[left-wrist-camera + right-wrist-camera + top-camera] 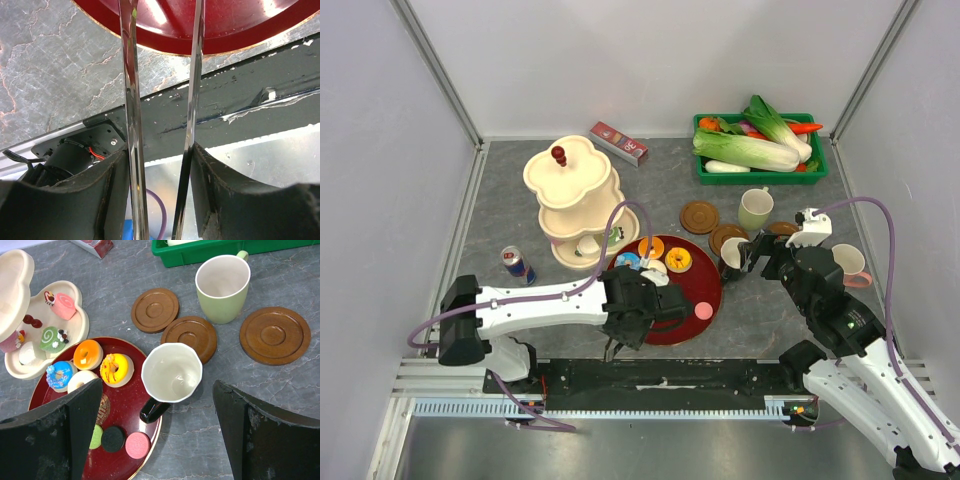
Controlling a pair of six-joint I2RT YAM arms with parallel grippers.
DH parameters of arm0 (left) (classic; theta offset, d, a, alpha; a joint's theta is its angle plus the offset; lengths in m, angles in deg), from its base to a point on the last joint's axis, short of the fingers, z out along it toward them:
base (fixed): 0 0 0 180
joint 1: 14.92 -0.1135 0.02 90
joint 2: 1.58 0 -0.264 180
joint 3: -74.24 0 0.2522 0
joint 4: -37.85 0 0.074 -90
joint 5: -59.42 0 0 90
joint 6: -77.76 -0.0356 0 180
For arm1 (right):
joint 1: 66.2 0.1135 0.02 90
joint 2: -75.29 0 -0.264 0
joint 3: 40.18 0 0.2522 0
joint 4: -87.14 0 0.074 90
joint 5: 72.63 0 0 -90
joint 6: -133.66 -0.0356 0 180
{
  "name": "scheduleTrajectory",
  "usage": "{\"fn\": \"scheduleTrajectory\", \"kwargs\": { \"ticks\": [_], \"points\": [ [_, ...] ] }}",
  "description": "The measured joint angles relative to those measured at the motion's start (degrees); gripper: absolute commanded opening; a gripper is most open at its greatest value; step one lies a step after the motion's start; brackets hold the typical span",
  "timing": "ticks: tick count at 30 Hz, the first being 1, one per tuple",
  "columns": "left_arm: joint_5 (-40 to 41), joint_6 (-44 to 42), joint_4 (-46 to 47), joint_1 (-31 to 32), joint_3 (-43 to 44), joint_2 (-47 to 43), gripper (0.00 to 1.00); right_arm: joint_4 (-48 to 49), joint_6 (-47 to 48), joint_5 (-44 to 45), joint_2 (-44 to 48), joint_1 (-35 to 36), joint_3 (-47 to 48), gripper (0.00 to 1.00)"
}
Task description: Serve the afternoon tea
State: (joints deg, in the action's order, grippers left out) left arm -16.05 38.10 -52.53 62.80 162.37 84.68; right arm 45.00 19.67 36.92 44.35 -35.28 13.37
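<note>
A dark red plate (705, 290) holds orange (87, 354), yellow (116, 368), blue (59, 375) and white donuts, plus green, black and pink (137, 445) round sweets. A black mug with a white inside (171, 372) stands at the plate's right edge. My right gripper (157, 388) is open and empty just above it. A pale green mug (222, 287) and three brown coasters (155, 310) lie behind. My left gripper (632, 312) is over the plate's near left part, shut on metal tongs (131, 100). A pink-handled white mug (850, 265) stands at the right.
A cream tiered stand (572, 180) with swirl cakes (64, 306) stands left of the plate. A drink can (517, 264) is at its left. A green crate of vegetables (760, 150) and a red box (619, 143) are at the back. Grey walls enclose three sides.
</note>
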Motion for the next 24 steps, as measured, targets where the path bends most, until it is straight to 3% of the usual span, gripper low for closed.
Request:
{"fn": "scheduleTrajectory", "kwargs": {
  "ticks": [24],
  "points": [
    [-0.1, 0.1, -0.1, 1.1, 2.5, 3.4, 0.5, 0.0, 0.0, 0.0, 0.0, 0.0, 0.0, 0.98]
  ]
}}
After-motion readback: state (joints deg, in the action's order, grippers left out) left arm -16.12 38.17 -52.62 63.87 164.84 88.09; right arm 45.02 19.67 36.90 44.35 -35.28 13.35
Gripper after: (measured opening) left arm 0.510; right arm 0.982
